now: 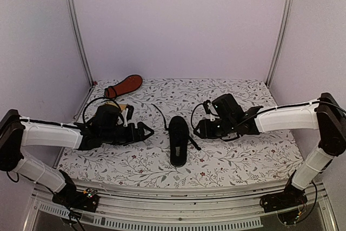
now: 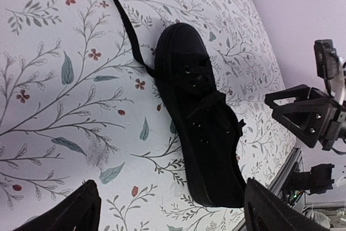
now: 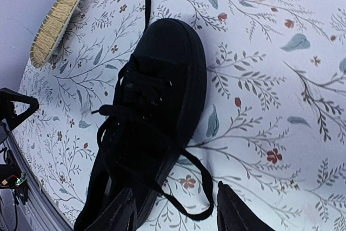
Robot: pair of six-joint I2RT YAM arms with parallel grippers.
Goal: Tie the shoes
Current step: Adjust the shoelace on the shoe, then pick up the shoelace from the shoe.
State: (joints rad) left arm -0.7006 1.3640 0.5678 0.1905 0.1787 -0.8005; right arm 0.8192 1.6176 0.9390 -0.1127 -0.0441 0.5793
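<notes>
Shoes lie well apart in the top view: one shoe sits upright on the worktop between the left tool and the right tool, near both. The other shoe lies sole-up far beyond the left tool. One lace trails from the middle shoe past the left tool's tip and a second lace runs toward the right tool; no bow shows. From the left wrist, that tool's fingers stand wide apart with nothing between them, the shoe is just ahead, and its long lace runs away over the worktop. From the right wrist, the fingers are parted too and grip nothing. A loop of the second lace lies on the worktop between them, the shoe is just ahead, and a mat is farther off. I judge the tying barely begun, with the lace ends yet to be gathered. Next, each tool would need to drop onto its own lace, pinch it near the free end, then draw the two across each other above the eyelets without dragging the shoe.
</notes>
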